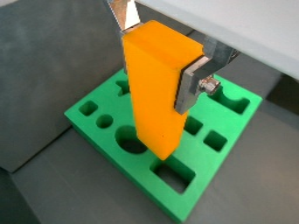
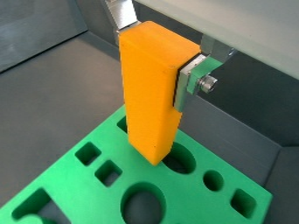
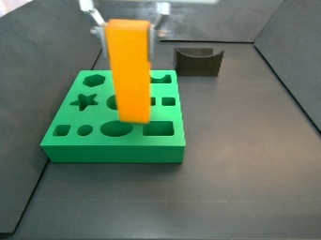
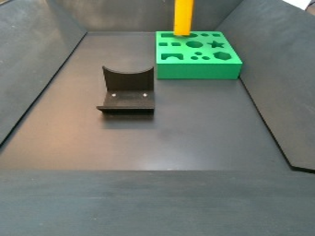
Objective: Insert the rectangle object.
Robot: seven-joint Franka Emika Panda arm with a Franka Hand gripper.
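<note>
— So where does the job stand?
— Partway, I'd say: the pincer point(image 1: 158, 48) grips the orange block point(image 1: 158, 92) upright over the green board point(image 1: 100, 131).
— Is it in?
— Not yet; its lower end hangs above the holes, so lining up and lowering remain

dark floor point(image 4: 185, 129) carries green board point(image 4: 204, 64), fixture point(image 4: 125, 90); end effector point(image 3: 126, 28) above.

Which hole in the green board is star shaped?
The star hole in the green board, the only pointed cutout; the tool holds the rectangle object upright over the board.
</note>
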